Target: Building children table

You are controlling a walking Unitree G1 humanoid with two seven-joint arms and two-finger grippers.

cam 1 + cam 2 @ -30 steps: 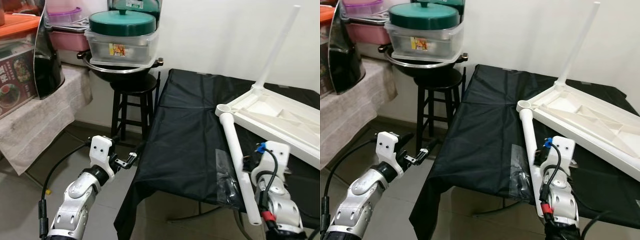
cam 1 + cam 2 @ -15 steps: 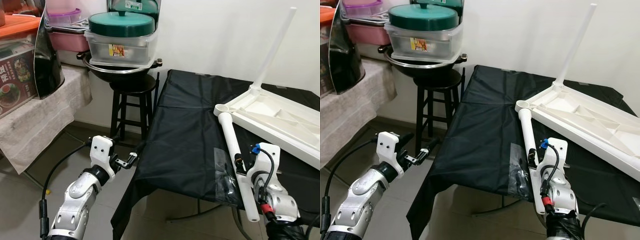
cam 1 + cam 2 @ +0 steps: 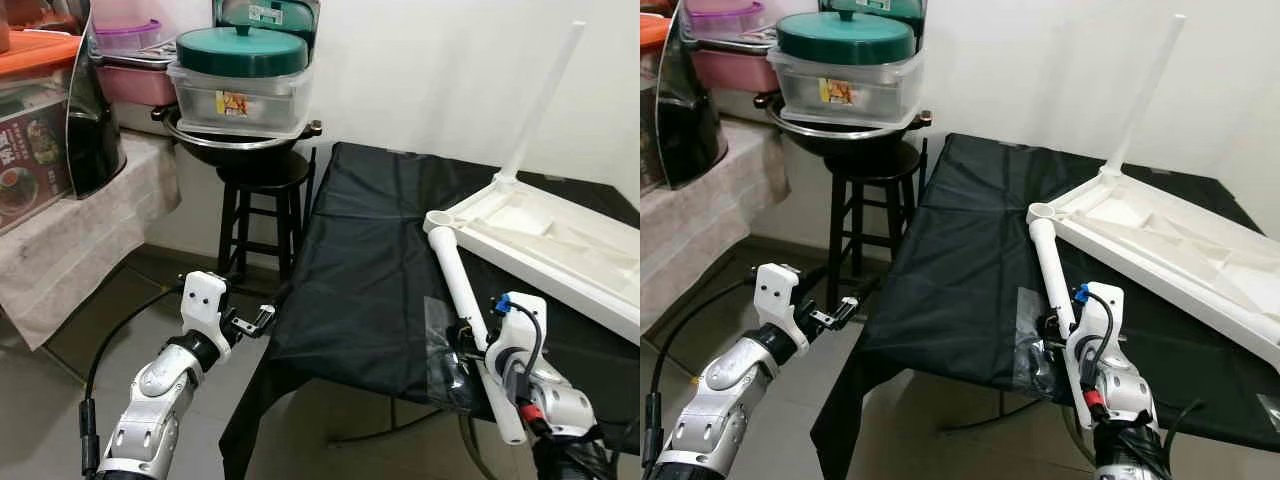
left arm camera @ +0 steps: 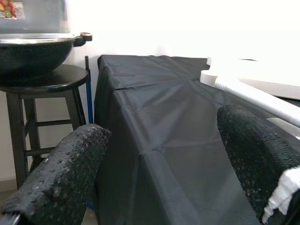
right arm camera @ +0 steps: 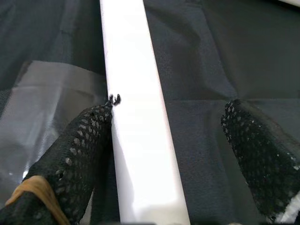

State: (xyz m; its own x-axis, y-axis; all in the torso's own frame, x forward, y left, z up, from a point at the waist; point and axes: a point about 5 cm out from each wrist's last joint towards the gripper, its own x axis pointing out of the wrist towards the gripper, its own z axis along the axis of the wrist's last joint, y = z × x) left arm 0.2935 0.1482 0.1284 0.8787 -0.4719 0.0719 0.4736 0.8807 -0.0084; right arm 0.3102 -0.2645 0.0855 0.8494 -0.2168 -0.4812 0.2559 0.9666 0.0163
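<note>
— Lying upside down on the black cloth (image 3: 370, 250) is the white tabletop (image 3: 560, 245), with one leg (image 3: 540, 100) seen standing upright from its far corner. Where is the loose leg found?

— The loose white leg (image 3: 468, 310) is seen lying on the cloth, its upper end touching the round socket (image 3: 440, 218) at the tabletop's near corner, its lower end reaching past the cloth's front edge.

— How is the right gripper (image 5: 168, 154) placed?

— Its fingers (image 5: 79, 150) are spread, and the leg is straddled by them around its middle. One finger is pressed against the leg's side; the other is kept apart from it. A clear plastic bag (image 3: 445, 350) is seen just beside that finger.

— And the left gripper (image 3: 262, 318)?

— It is held in the air beside the cloth's hanging corner, its fingers (image 4: 65, 173) spread wide, nothing gripped. Beyond it, a black stool (image 3: 262, 200) is seen, loaded with a dark pan (image 3: 240, 135) and a green-lidded container (image 3: 242, 65).
</note>
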